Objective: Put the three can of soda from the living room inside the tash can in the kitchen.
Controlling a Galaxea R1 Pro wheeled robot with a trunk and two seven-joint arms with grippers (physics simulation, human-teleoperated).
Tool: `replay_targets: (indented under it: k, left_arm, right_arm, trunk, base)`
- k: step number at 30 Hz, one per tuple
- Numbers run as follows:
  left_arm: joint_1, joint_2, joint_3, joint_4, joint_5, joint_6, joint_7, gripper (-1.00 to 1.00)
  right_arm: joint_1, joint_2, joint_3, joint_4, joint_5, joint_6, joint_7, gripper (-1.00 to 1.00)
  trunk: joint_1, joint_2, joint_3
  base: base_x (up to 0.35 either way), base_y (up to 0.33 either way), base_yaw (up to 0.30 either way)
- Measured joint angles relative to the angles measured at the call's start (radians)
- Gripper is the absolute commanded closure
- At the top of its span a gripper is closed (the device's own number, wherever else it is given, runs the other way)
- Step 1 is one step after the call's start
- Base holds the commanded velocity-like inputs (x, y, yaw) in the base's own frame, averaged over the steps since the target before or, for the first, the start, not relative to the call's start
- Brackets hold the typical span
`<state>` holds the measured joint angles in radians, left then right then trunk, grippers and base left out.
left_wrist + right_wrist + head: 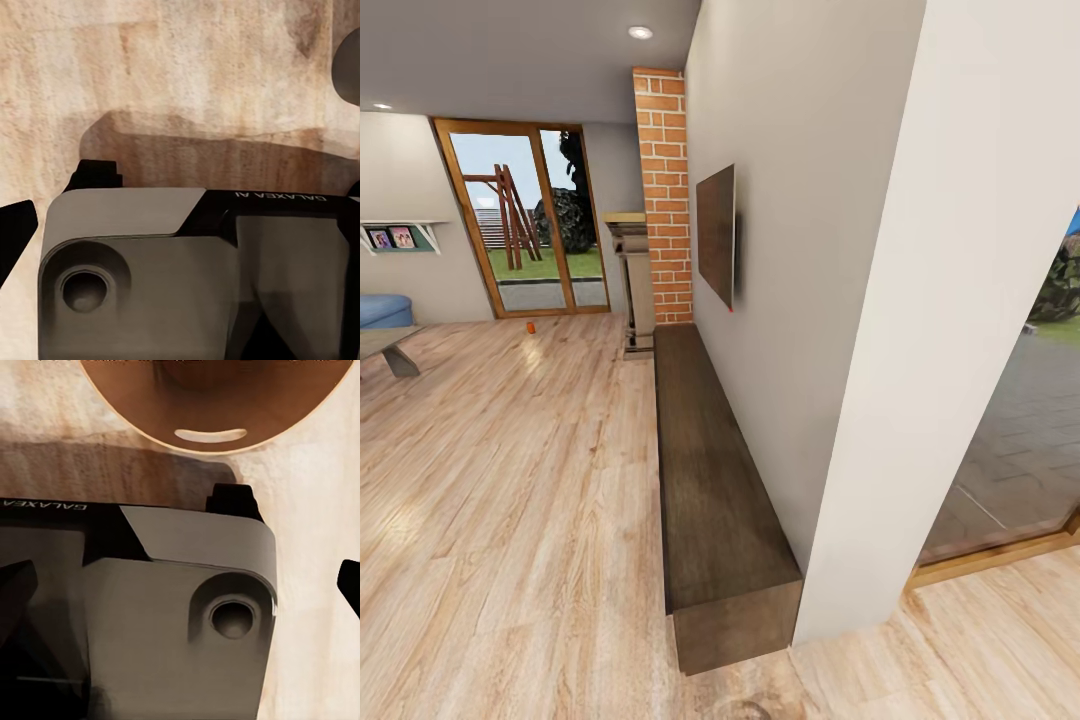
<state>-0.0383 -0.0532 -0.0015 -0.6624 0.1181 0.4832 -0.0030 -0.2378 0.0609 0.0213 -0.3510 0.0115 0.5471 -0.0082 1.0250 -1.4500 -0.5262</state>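
Observation:
One can of soda [531,327], small and orange-red, stands on the wooden floor far ahead, in front of the glass patio door [525,225]. In the right wrist view a round tan wood-coloured shape [210,405] with a pale slot lies beyond my grey base [180,607]; it may be the tash can's inside, I cannot tell. The left wrist view looks down on my grey base [150,277] over the floor. A dark tip [15,232] shows at one edge there and another dark tip [349,585] in the right wrist view; whether the jaws are open or shut cannot be told.
A long dark low bench [710,470] runs along the wall on the right under a wall-mounted TV [717,235]. A white pillar [920,350] stands close at right. A brick column [665,190], blue sofa [385,310] and coffee table [390,345] lie further off.

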Motion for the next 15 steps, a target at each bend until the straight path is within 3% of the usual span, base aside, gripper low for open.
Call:
replay_targets:
  k: [15]
  left_arm:
    - [0.0, 0.0, 0.0, 0.001, 0.0, 0.0, 0.0, -1.0]
  right_arm:
    - [0.0, -0.004, -0.001, 0.0, 0.001, -0.005, -0.001, -1.0]
  trunk:
    - [0.0, 0.0, 0.0]
  base:
    - [0.0, 0.0, 0.0]
